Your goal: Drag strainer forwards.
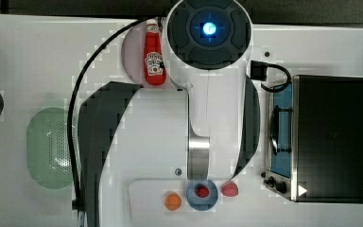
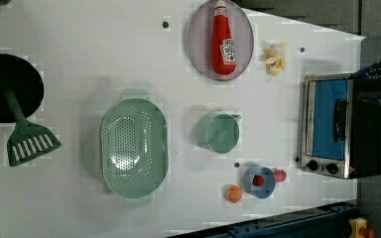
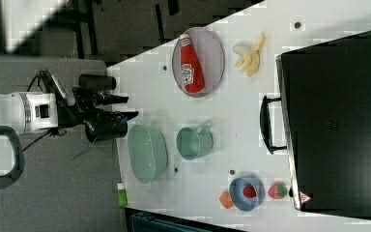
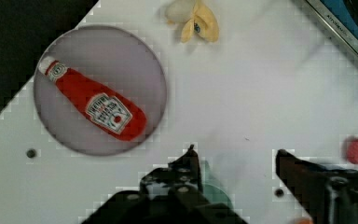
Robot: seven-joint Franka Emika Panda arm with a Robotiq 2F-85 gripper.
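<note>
While your gripper [image 4: 235, 156] hung open and empty, the strainer [image 2: 134, 146] sat untouched: probably light, stiff, slippery plastic, so hooking its rim looked best.

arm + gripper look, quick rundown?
White arm with dark grey joint covers, a round cap lit blue at its centre, and a metal band. A black cable runs alongside. The gripper is black with two fingers; black hardware is clustered at the wrist.

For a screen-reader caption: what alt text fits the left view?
A pale mint-green strainer sits on a white table, beside a green cup. A ketchup bottle lies on a grey plate; a toaster oven stands at the left view's right.
</note>
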